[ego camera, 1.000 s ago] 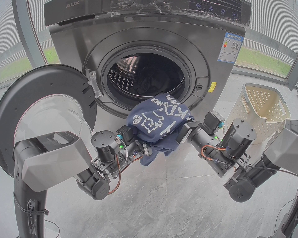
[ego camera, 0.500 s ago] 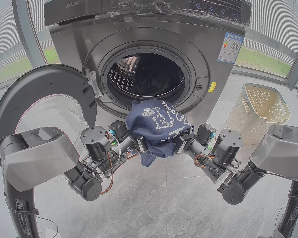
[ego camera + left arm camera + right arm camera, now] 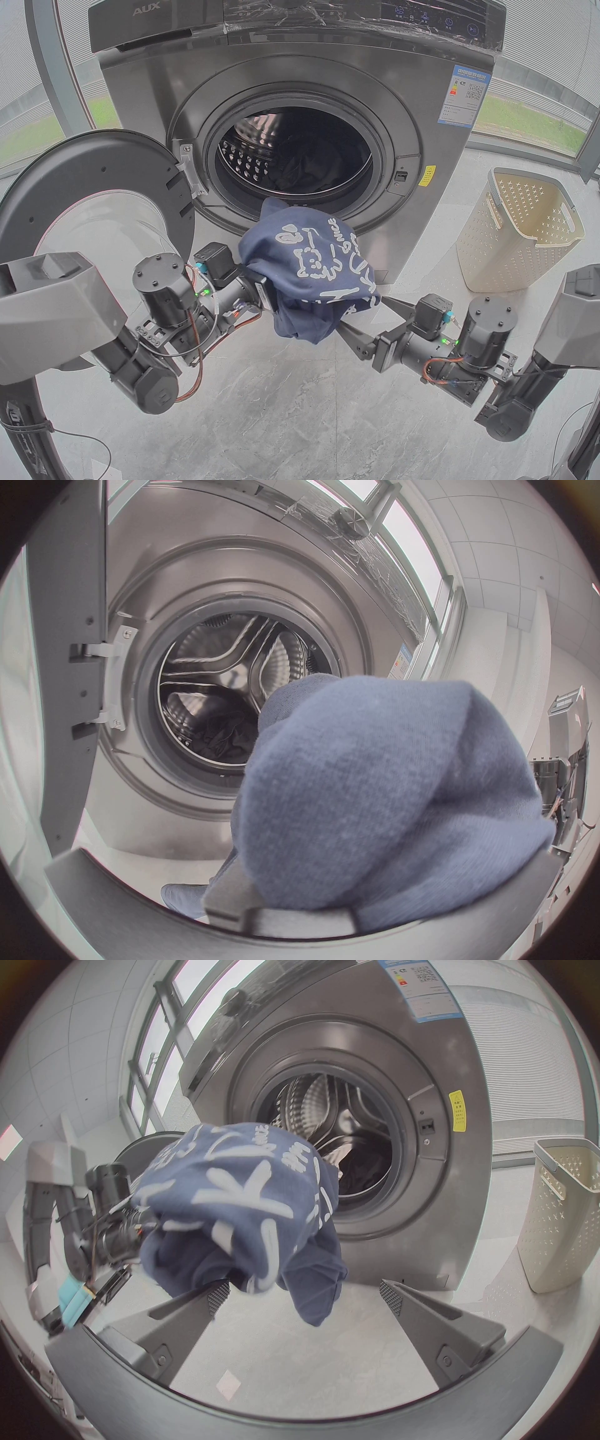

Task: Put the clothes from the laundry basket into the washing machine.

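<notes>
A navy shirt (image 3: 309, 269) with white print hangs in front of the washing machine's open drum (image 3: 294, 153), just below its lip. My left gripper (image 3: 284, 297) is under the cloth and shut on it; the shirt (image 3: 387, 786) covers its fingers. My right gripper (image 3: 362, 312) stands open just right of and below the shirt, apart from it, and nothing is between its fingers (image 3: 215, 1297). The shirt (image 3: 244, 1197) shows ahead of them. Dark clothes (image 3: 306, 165) lie inside the drum. The cream laundry basket (image 3: 522, 228) stands on the floor at the right.
The machine's round door (image 3: 94, 187) is swung wide open to the left, close behind my left arm. Grey tiled floor (image 3: 300, 406) lies open between the arms. Windows run behind the machine.
My right gripper has let go of the shirt, opened, and dropped back toward the lower right. My left gripper has shifted slightly left, now carrying the shirt alone.
</notes>
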Controlling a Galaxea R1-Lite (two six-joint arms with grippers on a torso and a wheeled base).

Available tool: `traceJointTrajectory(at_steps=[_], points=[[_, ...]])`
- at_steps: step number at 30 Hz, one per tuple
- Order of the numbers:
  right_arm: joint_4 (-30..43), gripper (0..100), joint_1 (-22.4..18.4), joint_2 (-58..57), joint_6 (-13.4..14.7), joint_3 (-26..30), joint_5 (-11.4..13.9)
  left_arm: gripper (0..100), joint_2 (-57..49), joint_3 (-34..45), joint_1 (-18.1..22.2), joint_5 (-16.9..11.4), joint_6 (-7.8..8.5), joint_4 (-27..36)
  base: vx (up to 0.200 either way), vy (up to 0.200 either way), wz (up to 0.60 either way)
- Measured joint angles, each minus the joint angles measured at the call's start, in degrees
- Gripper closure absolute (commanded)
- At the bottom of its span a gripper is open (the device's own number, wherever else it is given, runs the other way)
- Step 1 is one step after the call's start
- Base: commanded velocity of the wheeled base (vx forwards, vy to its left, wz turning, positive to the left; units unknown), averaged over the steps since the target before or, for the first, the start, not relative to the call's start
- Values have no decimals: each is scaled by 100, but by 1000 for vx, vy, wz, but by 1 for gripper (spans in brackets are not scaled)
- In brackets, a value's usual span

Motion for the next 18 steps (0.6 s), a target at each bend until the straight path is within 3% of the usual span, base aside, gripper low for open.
traceJointTrajectory(at_steps=[10,14,18], points=[[0,0,160,-584,-251,1034,423,100,-884,1332,78,-185,2,-7,0,0,0],[0,0,-144,-667,-251,1003,407,100,-1100,1517,67,-205,21,-9,0,0,0],[-2,0,-458,-711,-207,872,204,100,-1245,1665,48,-207,60,-7,0,0,0]])
